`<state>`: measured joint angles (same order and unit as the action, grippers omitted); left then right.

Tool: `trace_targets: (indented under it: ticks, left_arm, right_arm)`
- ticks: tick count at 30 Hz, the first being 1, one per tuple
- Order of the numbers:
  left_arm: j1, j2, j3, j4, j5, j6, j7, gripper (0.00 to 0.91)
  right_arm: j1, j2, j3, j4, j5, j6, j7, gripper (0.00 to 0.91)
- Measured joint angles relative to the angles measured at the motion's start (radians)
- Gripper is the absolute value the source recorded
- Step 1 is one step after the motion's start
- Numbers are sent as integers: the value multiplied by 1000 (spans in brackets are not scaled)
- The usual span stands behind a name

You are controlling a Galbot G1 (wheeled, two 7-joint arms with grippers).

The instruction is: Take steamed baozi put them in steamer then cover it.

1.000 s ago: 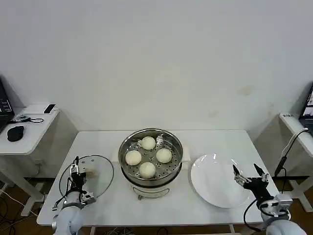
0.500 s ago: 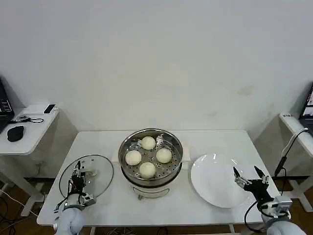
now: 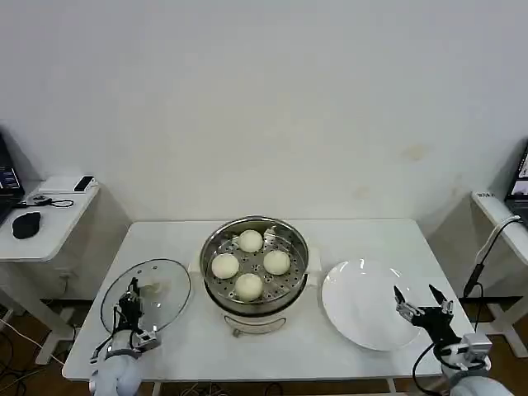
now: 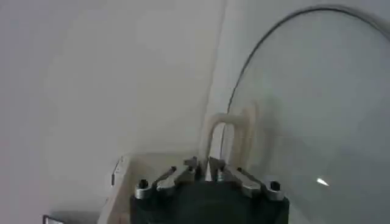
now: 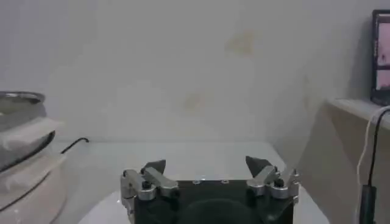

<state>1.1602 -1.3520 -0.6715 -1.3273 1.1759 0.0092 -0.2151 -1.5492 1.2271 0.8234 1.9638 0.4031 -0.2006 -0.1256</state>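
The steamer (image 3: 299, 246) stands mid-table, uncovered. Several steamed baozi lie on its perforated tray, among them one at the back (image 3: 250, 241), one on the left (image 3: 224, 265) and one in front (image 3: 248, 285). To its left the round glass lid (image 3: 165, 276) sits slightly tilted. My left gripper (image 3: 130, 299) is at the lid's near side, shut on the lid's cream loop handle (image 4: 231, 128); the same gripper (image 4: 205, 165) shows its fingers pressed together. My right gripper (image 3: 421, 299) hovers open and holds nothing at the white plate's near right edge; its tips (image 5: 206, 165) stand wide apart.
The white plate (image 3: 355, 318) lies bare to the steamer's right. The steamer's rim (image 5: 21, 122) shows far off in the right wrist view. A side table with a black mouse (image 3: 26, 223) stands left; a shelf with a cable (image 3: 495, 239) stands right.
My left gripper has sunk a little and closed on the lid handle. The right gripper has sunk a little toward the near edge.
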Motion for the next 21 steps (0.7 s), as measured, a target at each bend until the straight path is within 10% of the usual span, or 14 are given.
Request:
trace_targets:
  ticks: [21]
  left_arm:
    - [108, 47, -54, -304, 68, 55, 110, 0]
  right_arm:
    - [30, 3, -11, -26, 3, 9, 1, 907]
